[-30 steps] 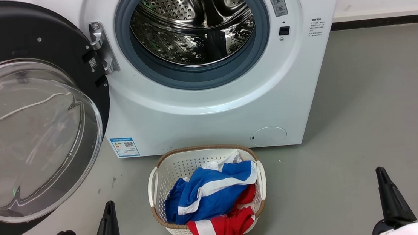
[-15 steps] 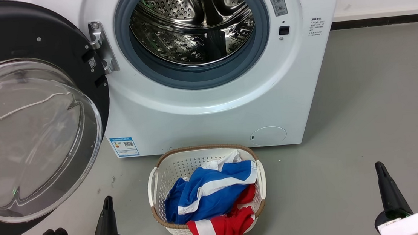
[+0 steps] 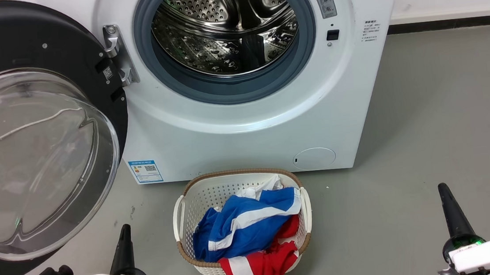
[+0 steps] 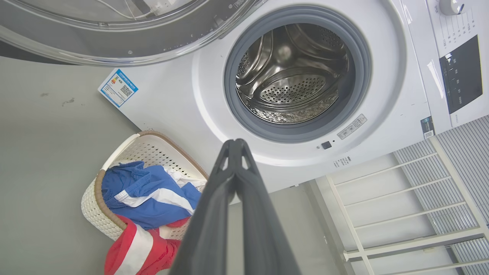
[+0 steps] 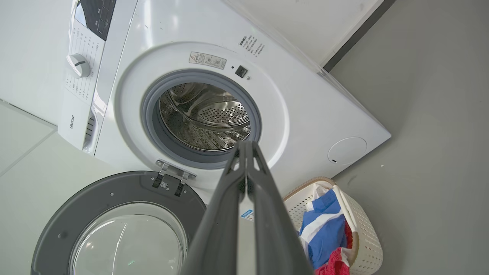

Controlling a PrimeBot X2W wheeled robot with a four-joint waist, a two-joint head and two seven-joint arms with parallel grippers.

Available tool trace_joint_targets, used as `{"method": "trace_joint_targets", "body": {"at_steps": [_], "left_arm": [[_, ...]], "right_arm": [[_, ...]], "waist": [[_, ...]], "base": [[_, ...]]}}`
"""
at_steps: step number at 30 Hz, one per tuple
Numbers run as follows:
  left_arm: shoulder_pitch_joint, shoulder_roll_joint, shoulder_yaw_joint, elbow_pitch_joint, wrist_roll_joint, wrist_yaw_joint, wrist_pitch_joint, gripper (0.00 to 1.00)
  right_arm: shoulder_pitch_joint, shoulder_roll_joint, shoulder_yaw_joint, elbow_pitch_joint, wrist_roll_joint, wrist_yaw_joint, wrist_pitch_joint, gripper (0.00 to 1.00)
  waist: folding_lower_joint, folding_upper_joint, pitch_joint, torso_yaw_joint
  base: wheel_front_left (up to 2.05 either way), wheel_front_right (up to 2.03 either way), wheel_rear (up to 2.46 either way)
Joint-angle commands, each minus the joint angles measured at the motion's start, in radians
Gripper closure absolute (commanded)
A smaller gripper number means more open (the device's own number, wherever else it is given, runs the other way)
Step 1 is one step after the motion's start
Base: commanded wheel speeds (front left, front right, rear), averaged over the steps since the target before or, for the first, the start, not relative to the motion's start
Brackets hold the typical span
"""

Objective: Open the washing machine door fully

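- I see the washing machine door (image 3: 37, 142) swung wide to the left of the opening. It hangs on a bright metal hinge (image 3: 119, 55), with its inner face turned towards my head camera.
- The door is a broad round disc. A matt black ring frames a clear domed glass bowl, which is glossy and streaked with pale reflections.
- The washing machine (image 3: 244, 128) is a smooth white box with a shallow round recess in its front. A thick grey rubber gasket (image 3: 232, 92) rings the mouth.
- Behind the gasket sits the perforated steel drum (image 3: 226, 24), mirror-bright and ribbed with raised paddles.
- A small blue label (image 3: 145, 171) is stuck at the lower left of the front, and a round flap (image 3: 314, 159) sits at the lower right.
- Just in front of the machine, on the flat grey floor (image 3: 438, 116), stands an oval white basket (image 3: 214, 193). It is latticed plastic with a woven brown rim.
- Soft crumpled cloth fills the basket: a blue garment (image 3: 244, 228) with white bands, and a red garment (image 3: 261, 269) spilling over the near edge.
- My left pincer (image 3: 125, 231) is clenched on nothing, its dark tapered fingers meeting at the tips. It is low, beneath the door's lower edge and clear of it.
- My right pincer (image 3: 444, 192) is likewise pressed closed and empty, over bare floor well to the right of the basket.
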Motion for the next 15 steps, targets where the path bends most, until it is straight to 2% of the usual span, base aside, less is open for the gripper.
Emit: {"method": "trace_joint_targets", "body": {"at_steps": [1, 15], "left_arm": [[-0.026, 0.002, 0.004, -0.007, -0.027, -0.008, 0.007, 1.0], [-0.047, 0.002, 0.017, 0.004, -0.182, -0.018, 0.045, 1.0]], "right_arm": [[-0.026, -0.008, -0.002, -0.002, 0.03, 0.0, 0.004, 1.0], [-0.058, -0.008, -0.008, 0.028, 0.183, 0.0, 0.042, 1.0]], "waist": [[0.0, -0.0001, 0.0, 0.0], [0.0, -0.0001, 0.002, -0.001]], "base": [[0.0, 0.0, 0.0], [0.0, 0.0, 0.0]]}}
